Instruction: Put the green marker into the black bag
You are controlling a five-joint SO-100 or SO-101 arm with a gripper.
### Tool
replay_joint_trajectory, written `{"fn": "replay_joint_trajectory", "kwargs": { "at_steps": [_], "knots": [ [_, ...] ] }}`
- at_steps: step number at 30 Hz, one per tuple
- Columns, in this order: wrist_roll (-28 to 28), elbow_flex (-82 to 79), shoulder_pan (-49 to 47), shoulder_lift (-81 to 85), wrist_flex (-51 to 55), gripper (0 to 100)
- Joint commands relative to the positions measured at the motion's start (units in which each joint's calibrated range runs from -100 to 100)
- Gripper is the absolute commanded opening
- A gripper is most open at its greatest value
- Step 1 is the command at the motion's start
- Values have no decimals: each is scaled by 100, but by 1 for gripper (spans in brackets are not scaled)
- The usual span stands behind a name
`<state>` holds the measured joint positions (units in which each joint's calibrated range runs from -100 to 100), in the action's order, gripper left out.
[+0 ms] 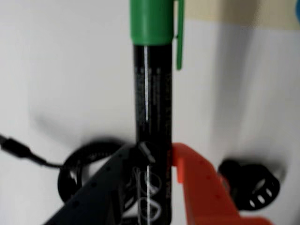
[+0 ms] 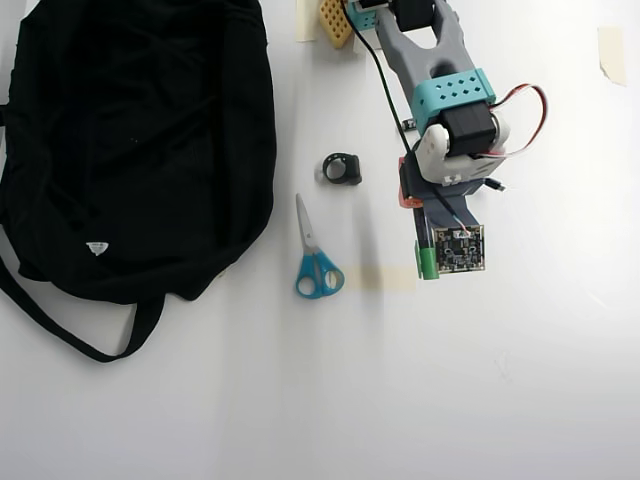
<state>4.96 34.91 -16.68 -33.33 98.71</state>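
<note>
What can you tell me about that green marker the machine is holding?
The green marker is a thick pen with a glossy black barrel carrying white print and a green cap with a clip. In the wrist view the gripper pinches its lower barrel between a black finger and an orange one, cap pointing away. In the overhead view its green cap and part of its barrel peek out beside the arm's camera board, well to the right of the bag.

End effector (image 1: 157, 164) clamped on green marker (image 1: 152, 93), raised above table; arm reaching out from base.

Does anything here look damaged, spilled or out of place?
Nothing stands out. The gripper holds the green marker straight, and the black bag and scissors lie intact on the table.
</note>
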Motion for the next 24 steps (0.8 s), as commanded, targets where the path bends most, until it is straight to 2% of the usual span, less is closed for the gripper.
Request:
{"fn": "replay_joint_trajectory", "kwargs": {
  "at_steps": [1, 24],
  "knots": [
    [29, -382, -37, 844, 43, 2],
    [118, -3149, 37, 3250, -35, 2]
  ]
}}
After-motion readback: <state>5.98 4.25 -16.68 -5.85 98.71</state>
